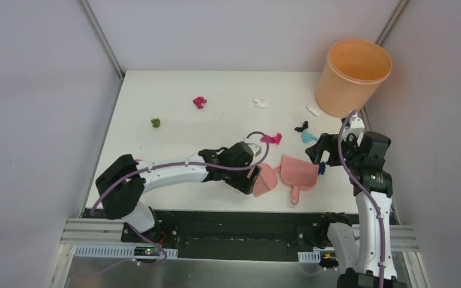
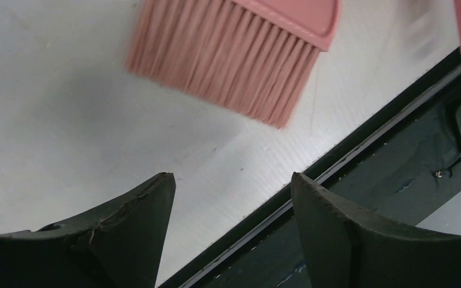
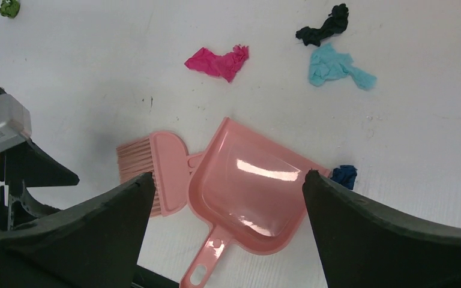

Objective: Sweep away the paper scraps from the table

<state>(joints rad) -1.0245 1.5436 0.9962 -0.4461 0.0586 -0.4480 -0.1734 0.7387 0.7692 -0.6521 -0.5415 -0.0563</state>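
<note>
Paper scraps lie on the white table [image 1: 174, 174]: magenta [image 1: 199, 102], green [image 1: 155, 122], white [image 1: 260, 102], white [image 1: 313, 110], black [image 1: 302, 126], teal [image 1: 308, 137], magenta [image 1: 272, 138] and dark blue [image 1: 322, 169]. The right wrist view shows the magenta [image 3: 219, 62], black [image 3: 322, 27], teal [image 3: 339, 68], dark blue [image 3: 343, 176] and green [image 3: 9, 7] scraps. My left gripper [image 1: 247, 178] [image 2: 233, 180] is open and empty, just beside the pink brush's bristles. My right gripper [image 1: 317, 157] [image 3: 228, 177] is open and empty above the pink dustpan.
The pink brush [image 1: 266, 180] [image 2: 228, 66] [image 3: 150, 165] and the pink dustpan [image 1: 298, 172] [image 3: 252, 192] lie side by side near the front edge. An orange bucket [image 1: 353, 75] stands at the back right. The black front strip [image 2: 336, 156] is close under my left gripper.
</note>
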